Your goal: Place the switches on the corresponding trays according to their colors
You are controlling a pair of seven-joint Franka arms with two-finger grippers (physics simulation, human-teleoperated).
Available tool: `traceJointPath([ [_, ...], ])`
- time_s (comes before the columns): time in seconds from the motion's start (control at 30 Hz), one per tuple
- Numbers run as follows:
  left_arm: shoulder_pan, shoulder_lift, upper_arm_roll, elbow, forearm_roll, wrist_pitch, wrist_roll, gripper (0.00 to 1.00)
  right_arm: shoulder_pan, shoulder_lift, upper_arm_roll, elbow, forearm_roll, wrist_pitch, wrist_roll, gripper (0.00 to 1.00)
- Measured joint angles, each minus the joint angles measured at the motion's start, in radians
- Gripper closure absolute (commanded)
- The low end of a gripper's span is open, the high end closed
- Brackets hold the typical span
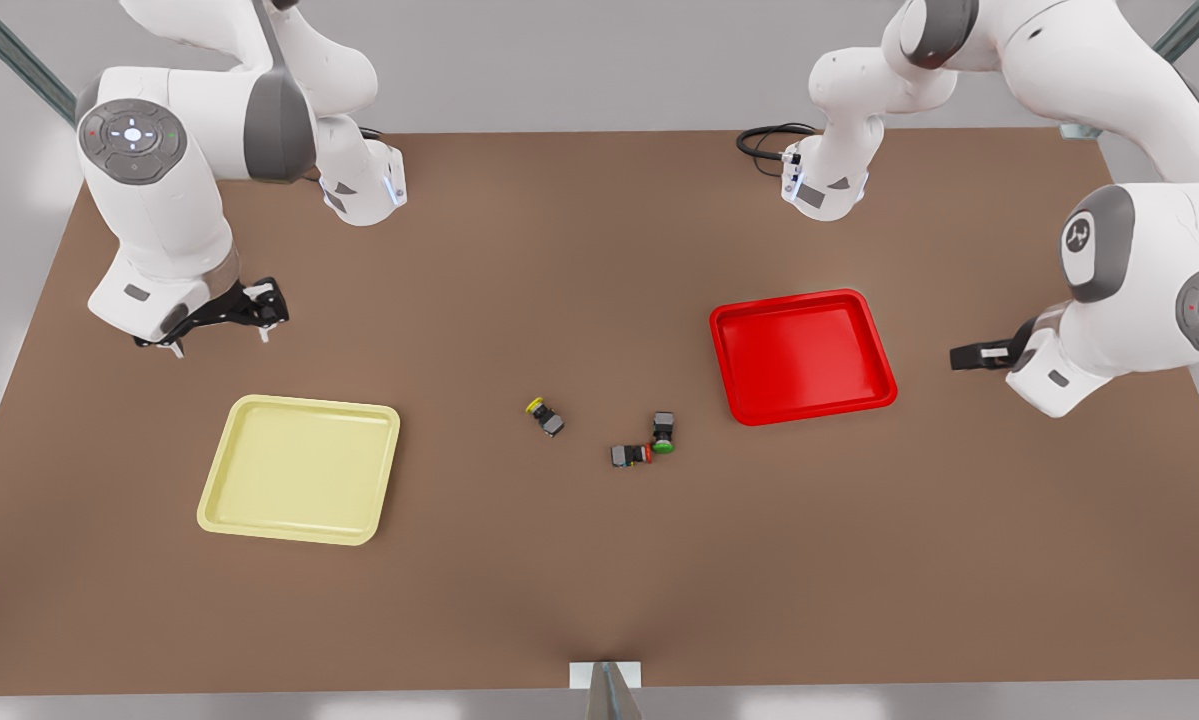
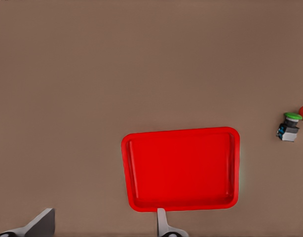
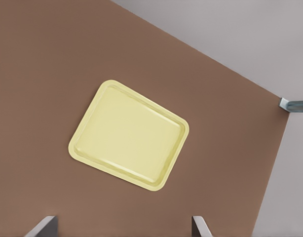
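Three tiny switches lie mid-table in the front view: a yellow-capped one (image 1: 545,417), a red-capped one (image 1: 631,456) and a green-capped one (image 1: 663,432) touching it. The pale yellow tray (image 1: 299,470) is at the front view's left and the red tray (image 1: 802,355) at its right; both hold nothing. My left gripper (image 1: 979,355) hovers beside the red tray (image 2: 181,170), open (image 2: 104,212); the green switch (image 2: 289,127) shows beyond the tray. My right gripper (image 1: 221,325) hangs behind the yellow tray (image 3: 129,133), open (image 3: 123,218).
A black cable (image 1: 769,140) loops at the back of the brown table near one arm's base. A metal bracket (image 1: 604,680) sits at the front edge. A frame strut (image 3: 294,104) marks the table's corner past the yellow tray.
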Motion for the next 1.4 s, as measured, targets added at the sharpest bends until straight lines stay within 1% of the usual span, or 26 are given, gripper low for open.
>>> traceJointPath([
  [0.07, -0.009, 0.001, 0.001, 0.000, -0.001, -0.005, 0.000, 0.00, 0.010, 0.020, 0.001, 0.001, 0.022, 0.018, 0.001, 0.00],
  [0.1, -0.018, 0.003, -0.002, 0.001, -0.003, -0.004, -0.002, 0.00, 0.024, 0.061, 0.001, 0.001, 0.054, 0.051, 0.001, 0.00],
  [0.17, -0.061, 0.013, -0.004, 0.002, -0.005, -0.001, -0.007, 0.00, 0.163, 0.165, 0.001, 0.004, 0.091, 0.126, 0.103, 0.00],
  [0.2, -0.078, 0.017, -0.008, -0.002, -0.006, 0.001, -0.027, 0.00, 0.222, 0.233, 0.001, 0.009, 0.134, 0.192, 0.147, 0.00],
  [0.27, -0.088, 0.034, -0.058, -0.002, -0.007, 0.006, -0.102, 0.00, 0.295, 0.339, 0.002, 0.004, 0.198, 0.315, 0.195, 0.00],
  [0.33, -0.097, 0.042, -0.106, 0.000, -0.008, 0.011, -0.153, 0.00, 0.379, 0.417, 0.005, 0.007, 0.200, 0.388, 0.270, 0.00],
  [0.4, -0.095, 0.052, -0.113, -0.001, -0.007, 0.039, -0.153, 0.00, 0.400, 0.455, 0.025, 0.014, 0.201, 0.412, 0.282, 0.00],
  [0.5, -0.097, 0.096, -0.134, -0.008, -0.004, 0.126, -0.156, 0.00, 0.411, 0.518, 0.037, 0.011, 0.199, 0.502, 0.280, 0.00],
  [0.6, -0.103, 0.144, -0.135, -0.011, -0.001, 0.208, -0.157, 0.00, 0.403, 0.529, 0.036, 0.002, 0.194, 0.508, 0.271, 0.00],
  [0.7, -0.127, 0.168, -0.136, -0.013, 0.000, 0.236, -0.156, 0.00, 0.372, 0.529, 0.033, -0.032, 0.198, 0.509, 0.270, 0.00],
  [0.73, -0.157, 0.187, -0.131, -0.010, 0.001, 0.241, -0.156, 0.00, 0.369, 0.528, 0.031, -0.056, 0.198, 0.537, 0.271, 0.00],
  [0.8, -0.165, 0.204, -0.132, -0.007, 0.002, 0.258, -0.156, 0.00, 0.358, 0.526, 0.030, -0.092, 0.198, 0.571, 0.272, 0.00],
  [0.9, -0.226, 0.251, -0.132, -0.002, 0.003, 0.374, -0.152, 0.00, 0.361, 0.534, 0.030, -0.092, 0.198, 0.574, 0.278, 0.00],
  [0.97, -0.245, 0.299, -0.132, 0.003, 0.003, 0.506, -0.126, 0.00, 0.370, 0.539, 0.031, -0.091, 0.200, 0.593, 0.281, 0.00],
  [1.03, -0.270, 0.343, -0.134, 0.001, 0.003, 0.627, 0.003, 0.00, 0.372, 0.555, 0.031, -0.089, 0.200, 0.608, 0.279, 0.00],
  [1.17, -0.273, 0.336, -0.136, -0.005, -0.028, 0.612, 0.454, 0.00, 0.372, 0.572, 0.031, -0.093, 0.197, 0.609, 0.275, 0.00],
  [1.27, -0.283, 0.337, -0.137, -0.002, -0.048, 0.573, 0.614, 0.00, 0.378, 0.586, 0.031, -0.101, 0.197, 0.610, 0.275, 0.00],
  [1.33, -0.332, 0.352, -0.136, 0.006, -0.060, 0.600, 0.649, 0.00, 0.380, 0.598, 0.031, -0.101, 0.197, 0.622, 0.275, 0.00],
  [1.4, -0.376, 0.391, -0.131, 0.027, -0.070, 0.668, 0.648, 0.00, 0.388, 0.612, 0.031, -0.100, 0.196, 0.624, 0.278, 0.00],
])
